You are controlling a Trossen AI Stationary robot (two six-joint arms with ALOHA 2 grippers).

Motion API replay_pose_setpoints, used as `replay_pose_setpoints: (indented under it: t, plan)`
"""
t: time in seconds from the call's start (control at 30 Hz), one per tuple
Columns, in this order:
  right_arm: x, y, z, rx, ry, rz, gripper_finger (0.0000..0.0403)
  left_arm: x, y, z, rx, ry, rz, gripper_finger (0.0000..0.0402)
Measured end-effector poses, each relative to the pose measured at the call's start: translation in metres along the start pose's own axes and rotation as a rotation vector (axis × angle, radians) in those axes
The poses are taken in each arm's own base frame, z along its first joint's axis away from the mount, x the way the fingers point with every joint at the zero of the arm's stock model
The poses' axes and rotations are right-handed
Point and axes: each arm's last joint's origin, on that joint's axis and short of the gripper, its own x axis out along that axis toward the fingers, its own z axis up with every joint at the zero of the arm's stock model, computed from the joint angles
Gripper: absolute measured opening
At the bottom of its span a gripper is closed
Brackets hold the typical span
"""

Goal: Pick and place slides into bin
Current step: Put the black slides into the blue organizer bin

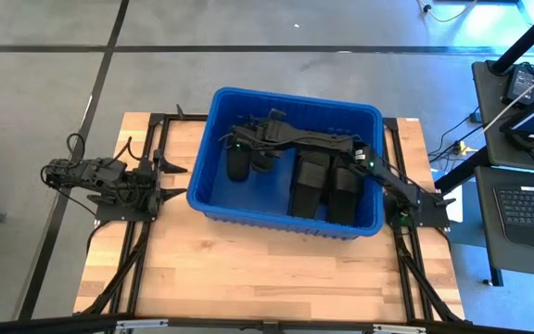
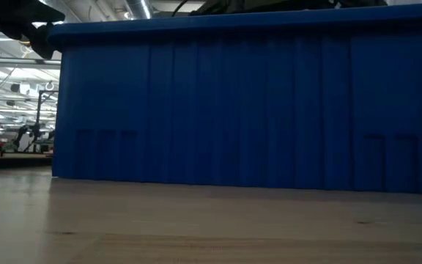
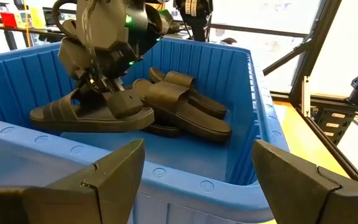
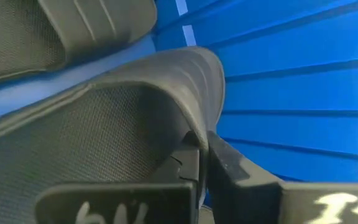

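Right claw (image 4: 204, 155) pinching matte black slide's (image 3: 92, 115) strap, inside ribbed blue bin (image 1: 213, 199) — left claw (image 3: 194, 180) wide

The bin (image 1: 213, 197) in front of me is bright blue all over, its walls marked with vertical ribs that read as lighter and darker blue stripes. The slides (image 3: 166, 102) lying in it are matte black, with fine parallel grooves across their straps and a dotted, mesh-like grain on the footbed (that texture shows best close to my right gripper (image 4: 202, 163), whose dark fingers carry pale scrawled markings). My left gripper (image 3: 194, 174) has flat dark grey fingers. Small green lights glow on my right arm (image 1: 341, 144), which is otherwise black. The table (image 1: 248, 278) is pale blond wood with a faint plank grain, crossed by black frame rails (image 1: 137, 260).
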Motion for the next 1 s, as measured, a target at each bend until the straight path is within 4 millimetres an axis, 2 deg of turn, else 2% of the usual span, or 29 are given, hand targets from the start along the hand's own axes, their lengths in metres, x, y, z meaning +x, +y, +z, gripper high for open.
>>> replay_pose_setpoints:
  t: [0.23, 0.6, 1.0]
  plan:
    - [0.002, -0.002, 0.001, -0.064, -0.004, 0.004, 0.0013, 0.000, 0.000, 0.000, 0.000, 0.000, 0.000, 0.0290]
    - [0.004, -0.002, 0.006, -0.027, -0.039, 0.058, 0.0013, 0.000, 0.000, 0.000, 0.000, 0.000, 0.000, 0.0290]
    - [0.015, -0.013, 0.006, -0.043, -0.021, 0.096, 0.0014, 0.000, 0.000, 0.000, 0.000, 0.000, 0.000, 0.0290]
